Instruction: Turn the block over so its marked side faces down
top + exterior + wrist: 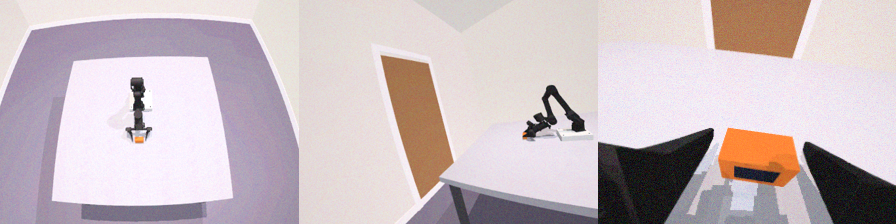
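An orange block (139, 140) (524, 133) (759, 150) is low at the table top in front of the arm. Its dark marked side (756, 174) faces back toward the arm and the wrist camera, seen at a steep slant, while a plain orange face is on top. Its underside is hidden, so I cannot tell whether it sits fully flat. My gripper (139, 141) (758, 139) is open, with one finger on each side of the block. Gaps show between the block and both fingers in the wrist view. The gripper slopes down toward the table.
The white table (98, 170) (509, 164) bears the arm's white base plate (148, 99) (578, 135) behind the gripper. A brown door (417, 124) (758, 25) stands in the wall beyond the table.
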